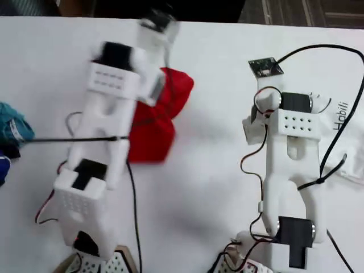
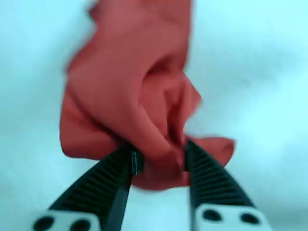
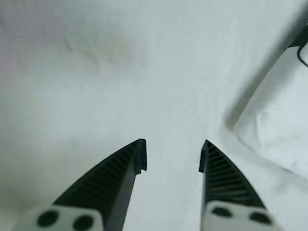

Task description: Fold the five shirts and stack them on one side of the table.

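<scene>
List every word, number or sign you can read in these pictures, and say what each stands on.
White cloth at the table's right edge: dark sideways lettering, reading 'Habili'.
Circuit board: markings too small to read.
Teal shirt: pale tag, unreadable.

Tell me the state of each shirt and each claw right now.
Red shirt: crumpled, unfolded, pinched by the left claw.
Left claw: shut on the red shirt.
Right claw: open, empty, over the table.
Teal shirt: bunched up at the table's edge, unfolded.
White cloth: lying loose and wrinkled beside the right arm.
</scene>
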